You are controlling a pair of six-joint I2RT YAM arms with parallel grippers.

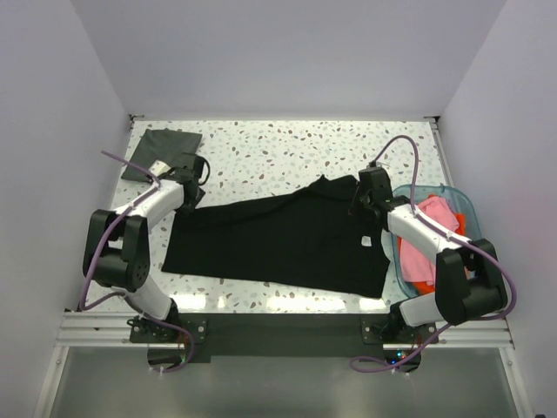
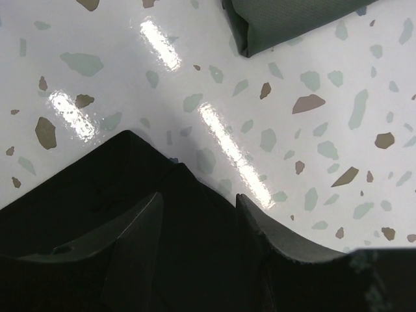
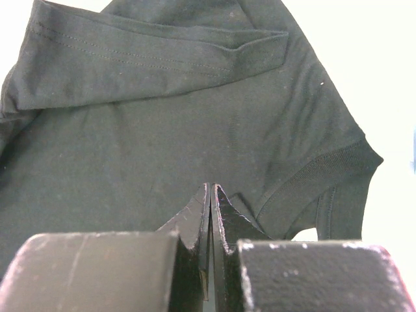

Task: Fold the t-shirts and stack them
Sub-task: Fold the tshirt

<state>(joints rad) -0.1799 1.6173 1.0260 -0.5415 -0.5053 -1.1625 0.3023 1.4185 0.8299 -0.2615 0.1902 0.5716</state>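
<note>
Black soft-cloth t-shirt (image 1: 278,239) lies flat on my speckled worktop (image 1: 287,148); my left claw (image 2: 198,198) is spread above its corner, my right claw (image 3: 211,188) pressed together against its cloth.

Partly out of sight
The dark grey shirt (image 2: 286,23) runs off the left wrist view's top edge; the right arm (image 1: 418,228) covers part of the pink shirt (image 1: 414,261).

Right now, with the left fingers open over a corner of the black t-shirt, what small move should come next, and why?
Probably close the left arm's fingers on the black t-shirt. They stand open over the shirt's corner, with cloth showing between them, so a grasp looks ready. The right arm's fingers are shut near the collar end; whether they pinch cloth, I cannot tell.
</note>
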